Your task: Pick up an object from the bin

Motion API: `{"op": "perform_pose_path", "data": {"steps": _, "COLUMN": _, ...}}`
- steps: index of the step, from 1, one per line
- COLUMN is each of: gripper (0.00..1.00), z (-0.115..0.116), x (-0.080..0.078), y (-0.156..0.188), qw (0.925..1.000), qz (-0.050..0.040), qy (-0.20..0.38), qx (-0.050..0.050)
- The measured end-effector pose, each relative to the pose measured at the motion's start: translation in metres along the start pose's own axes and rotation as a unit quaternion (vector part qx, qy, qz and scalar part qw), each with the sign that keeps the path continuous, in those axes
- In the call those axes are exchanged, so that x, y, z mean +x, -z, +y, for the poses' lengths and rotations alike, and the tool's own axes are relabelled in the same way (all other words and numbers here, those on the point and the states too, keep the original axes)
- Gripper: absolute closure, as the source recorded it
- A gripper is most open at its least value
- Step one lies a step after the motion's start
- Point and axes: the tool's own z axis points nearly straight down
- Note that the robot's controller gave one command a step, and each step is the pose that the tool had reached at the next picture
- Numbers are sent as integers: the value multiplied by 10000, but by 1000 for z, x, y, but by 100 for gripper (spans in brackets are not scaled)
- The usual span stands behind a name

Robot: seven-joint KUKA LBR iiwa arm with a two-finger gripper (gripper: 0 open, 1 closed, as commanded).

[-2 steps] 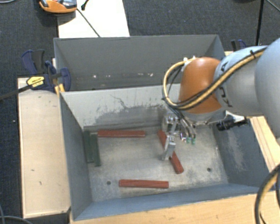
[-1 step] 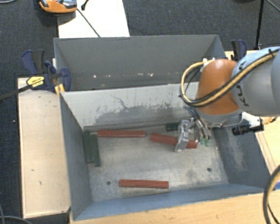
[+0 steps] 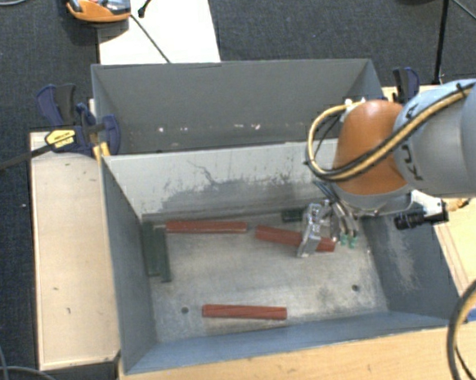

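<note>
While the gripper (image 3: 314, 238) is hovering at the right end of a red-brown stick (image 3: 276, 236) lying right of the bin's (image 3: 231, 104) centre, I cannot tell whether it is gripping. A dark piece (image 3: 292, 215) is lying just behind, a back stick (image 3: 206, 226) is lying right beside a green block, and a front stick (image 3: 244, 312) is lying well apart.

Scuffed matt grey metal bin (image 3: 239, 103); matt red-brown stick (image 3: 243, 312); glossy orange cover (image 3: 370, 146)

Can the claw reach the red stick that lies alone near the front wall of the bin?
Probably yes. The front stick lies flat on the bin floor, with nothing on it or beside it. The claw hangs over the middle stick further back, and bare floor lies between them.
</note>
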Motion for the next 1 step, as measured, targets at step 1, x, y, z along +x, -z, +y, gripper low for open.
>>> {"op": "perform_pose_path", "data": {"steps": 1, "gripper": 100, "z": 37, "x": 9, "y": 139, "qw": 9989, "qz": -12, "qy": 458, "qx": -2}}
